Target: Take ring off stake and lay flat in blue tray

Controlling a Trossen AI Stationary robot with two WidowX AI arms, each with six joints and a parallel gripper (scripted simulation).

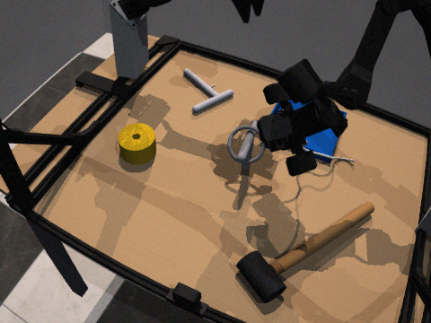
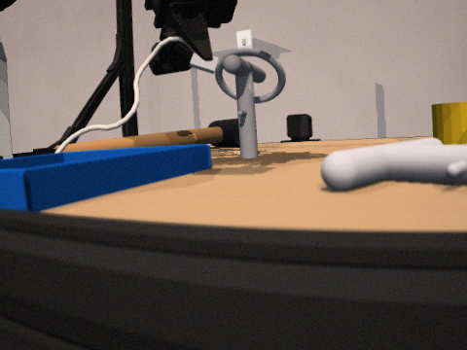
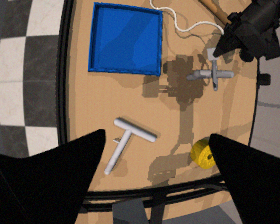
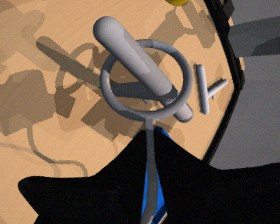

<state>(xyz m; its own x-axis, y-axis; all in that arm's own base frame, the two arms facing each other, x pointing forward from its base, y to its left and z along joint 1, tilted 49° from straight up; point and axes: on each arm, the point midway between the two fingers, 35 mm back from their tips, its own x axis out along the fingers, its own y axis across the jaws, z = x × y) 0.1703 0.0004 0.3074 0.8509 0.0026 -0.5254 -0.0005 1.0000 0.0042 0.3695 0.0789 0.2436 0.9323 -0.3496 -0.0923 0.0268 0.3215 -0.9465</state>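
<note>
"What is the left gripper (image 1: 251, 17) (image 3: 159, 137) doing?"

"Hanging wide open, grasping nothing. The right gripper (image 1: 263, 133) (image 2: 208, 58) (image 3: 214, 55) (image 4: 149, 135) is clenching the ring's line."

"And the blue tray (image 1: 321, 144) (image 2: 122, 171) (image 3: 125, 40) (image 4: 159, 202)?"

"Lying open side up, containing nothing."

"The stake (image 1: 246, 146) (image 2: 247, 122) (image 3: 225, 74) (image 4: 132, 55)?"

"Its crossbar is carrying the ring (image 1: 230, 144) (image 2: 283, 76) (image 3: 215, 84) (image 4: 188, 77). We're probably unhooking, so sliding it off the bar's end is coming next, by its line (image 1: 298, 198) (image 2: 137, 84) (image 3: 200, 25) (image 4: 150, 145)."
</note>
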